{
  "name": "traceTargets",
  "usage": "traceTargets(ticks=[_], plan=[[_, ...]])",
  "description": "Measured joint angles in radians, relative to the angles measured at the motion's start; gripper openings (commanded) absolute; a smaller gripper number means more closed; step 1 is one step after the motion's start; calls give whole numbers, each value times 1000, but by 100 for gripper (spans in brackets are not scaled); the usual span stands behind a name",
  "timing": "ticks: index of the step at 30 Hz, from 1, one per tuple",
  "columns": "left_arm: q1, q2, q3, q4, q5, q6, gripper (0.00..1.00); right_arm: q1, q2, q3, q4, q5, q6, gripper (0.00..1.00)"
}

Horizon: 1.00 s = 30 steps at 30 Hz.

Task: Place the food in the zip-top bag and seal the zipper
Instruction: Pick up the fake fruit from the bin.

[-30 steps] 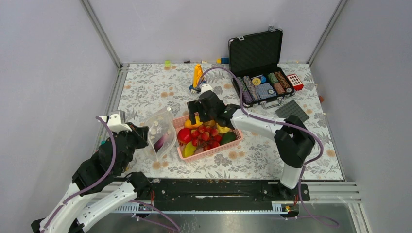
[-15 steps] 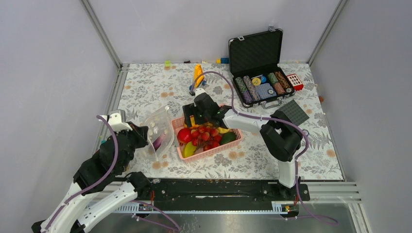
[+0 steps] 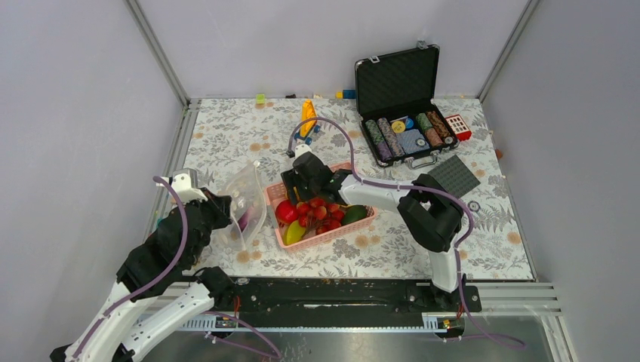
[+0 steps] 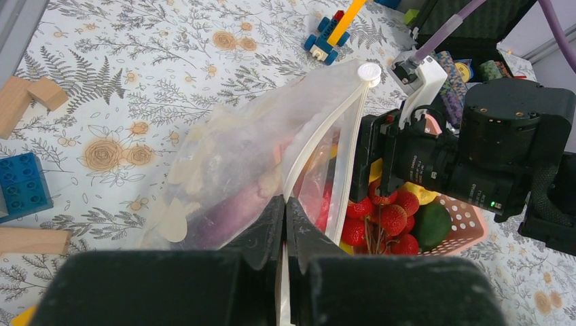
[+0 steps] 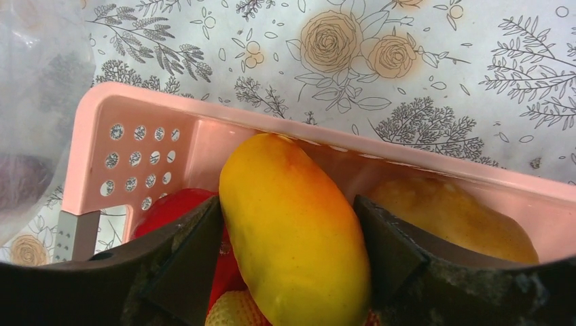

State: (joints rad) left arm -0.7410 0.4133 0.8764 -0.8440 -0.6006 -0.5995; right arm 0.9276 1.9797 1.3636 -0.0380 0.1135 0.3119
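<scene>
The clear zip-top bag (image 3: 245, 200) stands open left of the pink basket (image 3: 326, 237). A purple food (image 4: 224, 217) lies inside it. My left gripper (image 4: 285, 204) is shut on the zipper (image 4: 326, 136) at the middle of the mouth's left edge and holds it up. My right gripper (image 5: 289, 234) is shut on a yellow-orange mango (image 5: 292, 224) over the basket's left corner (image 5: 136, 109), close to the bag mouth. The basket holds red berries (image 3: 317, 211), a red fruit (image 3: 285, 210), a green one (image 3: 355, 214) and a yellow-green one (image 3: 294, 231).
An open black case of poker chips (image 3: 404, 113) stands at the back right, with a grey plate (image 3: 453, 172) in front of it. A yellow and blue toy (image 3: 307, 117) lies at the back. Wooden blocks (image 4: 27, 98) and a blue brick (image 4: 24, 183) lie left of the bag.
My right gripper has moved only slightly left, still over the back left part of the basket. The left gripper and bag have barely moved.
</scene>
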Motion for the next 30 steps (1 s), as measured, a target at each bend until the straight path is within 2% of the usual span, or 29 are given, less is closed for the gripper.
traceTargets(ticks=[5, 9, 14, 21, 30], plan=[[14, 1, 0, 0, 19, 0, 0, 3, -22, -25, 0, 21, 1, 44], [22, 2, 0, 0, 31, 0, 0, 3, -67, -63, -1, 29, -1, 34], [26, 2, -1, 1, 41, 0, 0, 3, -151, -115, 21, 40, -2, 31], [30, 2, -2, 6, 49, 0, 0, 4, -373, -253, 121, 40, -1, 30], [36, 3, -2, 8, 56, 1, 0, 23, -586, -407, 302, -131, 9, 27]])
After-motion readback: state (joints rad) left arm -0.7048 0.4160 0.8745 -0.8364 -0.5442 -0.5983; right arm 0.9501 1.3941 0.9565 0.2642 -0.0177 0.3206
